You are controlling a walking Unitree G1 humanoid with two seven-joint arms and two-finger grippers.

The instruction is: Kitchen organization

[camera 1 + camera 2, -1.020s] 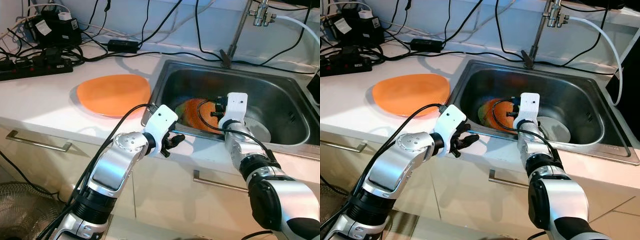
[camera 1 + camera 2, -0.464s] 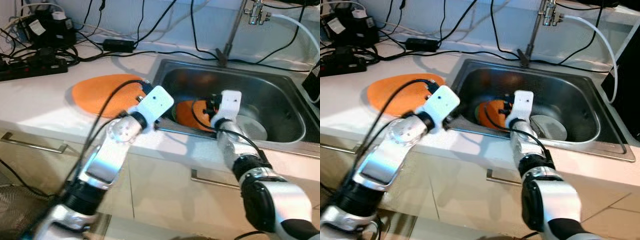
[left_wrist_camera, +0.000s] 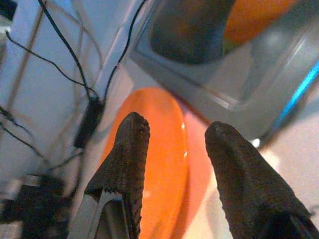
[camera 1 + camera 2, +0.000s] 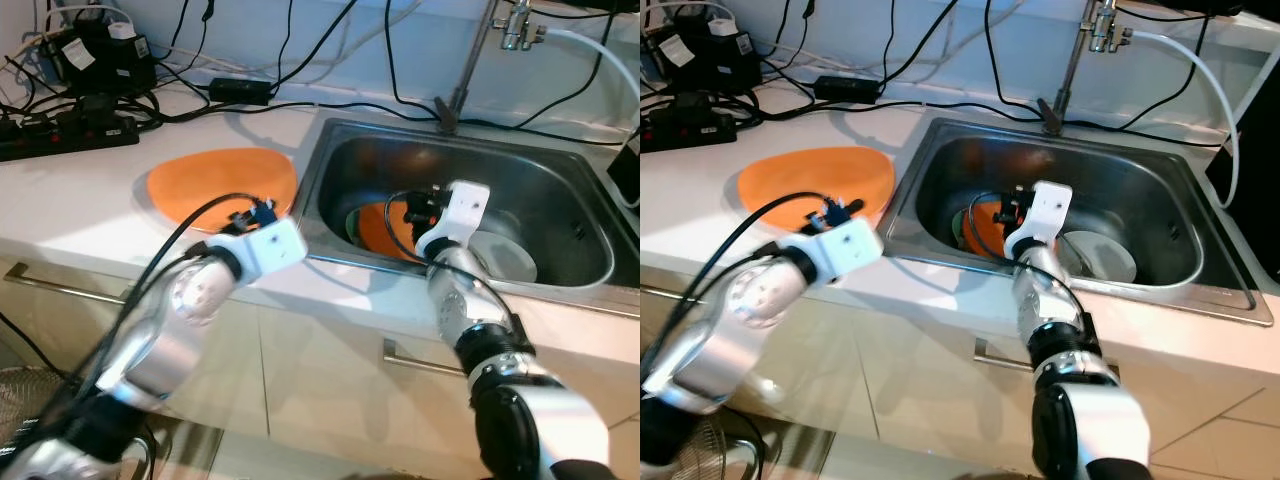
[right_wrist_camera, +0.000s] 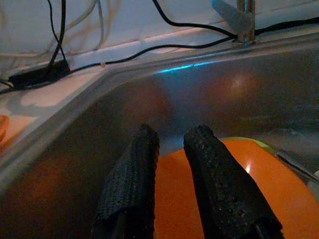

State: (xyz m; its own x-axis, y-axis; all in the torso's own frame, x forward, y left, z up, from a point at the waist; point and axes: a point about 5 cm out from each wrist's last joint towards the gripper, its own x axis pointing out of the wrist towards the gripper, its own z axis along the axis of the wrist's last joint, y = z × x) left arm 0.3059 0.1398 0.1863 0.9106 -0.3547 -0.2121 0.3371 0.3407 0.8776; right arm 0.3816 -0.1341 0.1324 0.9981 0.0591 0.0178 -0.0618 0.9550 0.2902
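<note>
Orange plate lies flat on the white table, just left of the sink's rim. Nearest the camera, the left arm reaches over the table's front edge, its white wrist housing blurred; the left end effector hovers above the near edge of that plate with its two fingers spread apart and nothing between them. The plate's glossy surface shows in the gap between the fingers, with the corner of the sink beyond.

To the right, the right arm leans over the sink's front rim. The right end effector points about level toward the back left of the basin, its fingers close together with only a narrow gap, hanging just above a second orange plate at the bottom of the sink; contact cannot be told. A green rim peeks out from under this plate. Beside it to the right lies a pale round dish.

Farther back, the faucet rises from the sink's rear edge. Black cables trail across the back of the table, and a power strip and adapters sit in the far left corner.
</note>
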